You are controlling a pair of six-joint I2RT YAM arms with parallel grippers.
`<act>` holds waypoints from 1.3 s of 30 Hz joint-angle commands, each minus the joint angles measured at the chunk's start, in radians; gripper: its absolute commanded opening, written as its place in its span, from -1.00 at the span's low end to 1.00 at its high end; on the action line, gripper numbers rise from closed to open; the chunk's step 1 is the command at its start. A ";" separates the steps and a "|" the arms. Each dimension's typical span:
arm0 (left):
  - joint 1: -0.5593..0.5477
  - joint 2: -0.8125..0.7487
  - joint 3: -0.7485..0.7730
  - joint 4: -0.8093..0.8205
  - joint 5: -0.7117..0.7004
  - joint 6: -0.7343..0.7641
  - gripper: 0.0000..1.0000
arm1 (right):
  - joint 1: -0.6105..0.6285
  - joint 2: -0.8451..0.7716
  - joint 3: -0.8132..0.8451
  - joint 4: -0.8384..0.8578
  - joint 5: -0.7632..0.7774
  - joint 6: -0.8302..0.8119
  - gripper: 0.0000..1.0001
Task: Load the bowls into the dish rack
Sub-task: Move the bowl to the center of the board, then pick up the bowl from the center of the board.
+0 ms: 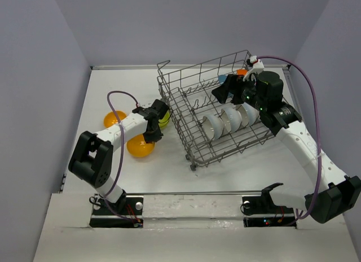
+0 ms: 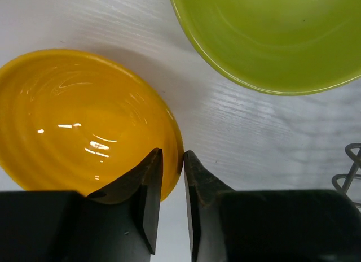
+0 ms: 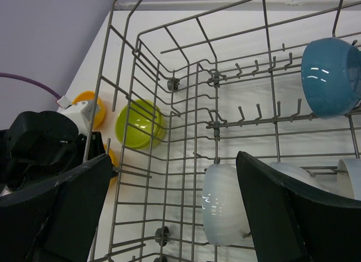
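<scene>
Surface: white tabletop (image 1: 113,183), matte, with a faint grain visible in the left wrist view.
Step in hand (judged): pick-up of the orange bowl (image 2: 79,121) by the left gripper (image 2: 172,157).
Left gripper state: fingers parted by a narrow slit only, poised over the bowl's rim; nothing was clamped between them.
Orange bowl position: mouth up on the left half of the tabletop, between its left edge and the dish rack (image 1: 169,98).
Technique (judged): the slit looked too tight for the bowl wall. The fingers needed to spread further, descend with 1 finger inside the rim and 1 outside, then close squarely.
Hazard (judged): the glaze was glossy, so a shallow bite could slip. The lime bowl (image 2: 271,36) lay just beside the orange one, not touching it, and the outer finger had to stay off it.
Second orange bowl (image 1: 114,119): nearer the left edge of the tabletop.
Dish rack: set at an angle on the right half, toward the far edge.
Rack contents: 1 row of white bowls (image 3: 223,202) standing on edge between tines, and 1 blue bowl (image 3: 330,75) on the far side. Tine rows nearer the left arm showed free.
Right gripper (image 3: 175,156): spread wide, empty, hovering over the rack interior.
Room: plain lilac-grey walls (image 1: 45,75) on 3 sides, evenly lit.
</scene>
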 commanded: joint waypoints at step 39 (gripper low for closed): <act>0.226 -0.403 -0.255 -0.107 0.010 -0.173 0.35 | 0.002 -0.021 -0.011 0.041 -0.027 -0.014 0.93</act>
